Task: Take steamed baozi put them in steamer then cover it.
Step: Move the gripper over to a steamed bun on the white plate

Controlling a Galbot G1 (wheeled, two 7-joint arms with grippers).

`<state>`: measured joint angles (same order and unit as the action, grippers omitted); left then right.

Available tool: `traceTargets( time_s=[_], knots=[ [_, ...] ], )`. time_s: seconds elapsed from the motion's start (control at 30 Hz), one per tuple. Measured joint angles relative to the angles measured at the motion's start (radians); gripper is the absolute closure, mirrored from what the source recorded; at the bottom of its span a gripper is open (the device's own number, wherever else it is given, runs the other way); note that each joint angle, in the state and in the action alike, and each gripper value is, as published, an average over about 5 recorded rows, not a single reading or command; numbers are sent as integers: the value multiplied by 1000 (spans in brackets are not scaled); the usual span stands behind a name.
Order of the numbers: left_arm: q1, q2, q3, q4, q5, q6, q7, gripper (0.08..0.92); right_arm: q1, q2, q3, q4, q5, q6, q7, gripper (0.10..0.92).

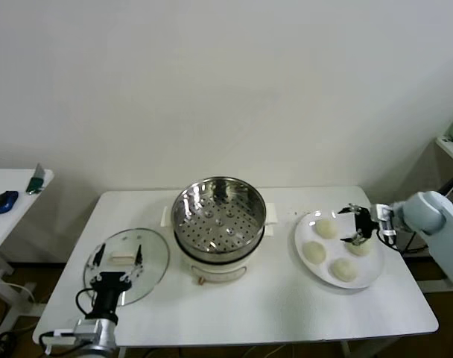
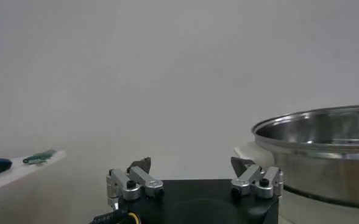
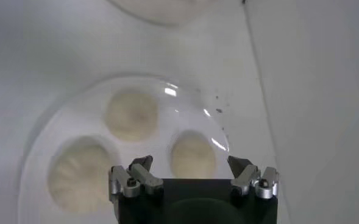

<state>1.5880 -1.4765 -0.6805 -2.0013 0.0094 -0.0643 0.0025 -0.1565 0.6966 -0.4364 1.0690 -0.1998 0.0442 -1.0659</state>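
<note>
The steamer [image 1: 219, 224] sits uncovered at the middle of the white table [image 1: 271, 313], its perforated tray bare, so it is ready to receive food from above. The cover [image 1: 127, 262] lies flat on the table to the steamer's left, out of the way until loading is done. Four steamed baozi [image 1: 314, 253] rest on a white plate [image 1: 308, 224] to the steamer's right, none yet moved.

The right gripper [image 1: 358, 226] hovers over the far-right part of the plate, fingers apart and pointing down, straddling the air above one bun [image 3: 193, 154]; this looks like the lineup for a first pick.

The left gripper [image 1: 118, 257] waits at the near left, above the cover, fingers spread wide and holding nothing, probably staged there to lift the lid once the buns are in.
</note>
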Motion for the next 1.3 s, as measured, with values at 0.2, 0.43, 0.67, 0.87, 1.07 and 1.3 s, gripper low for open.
traceTargets(
  time_s=[0.2,0.43,0.67,0.87,1.07,1.3],
  knots=[
    [-3,12,-12,4,-14,7,-4,177,129,90,-158,-165,-38,29,-31,203],
    [-15,16,-19,14,-22,13,-11,177,194,198,-216,-345,-89,62,-40,203],
    [-24,18,-20,22,-23,19,-13,177,208,284,-229,-461,-118,81,-43,203],
    [-27,27,-29,29,-27,21,-17,177,209,341,-231,-530,-134,91,-43,203],
    [-29,31,-34,31,-33,23,-19,177,210,385,-223,-582,-155,107,-40,203],
    [-30,35,-36,34,-35,23,-21,177,214,411,-212,-626,-186,121,-39,220]
  ],
)
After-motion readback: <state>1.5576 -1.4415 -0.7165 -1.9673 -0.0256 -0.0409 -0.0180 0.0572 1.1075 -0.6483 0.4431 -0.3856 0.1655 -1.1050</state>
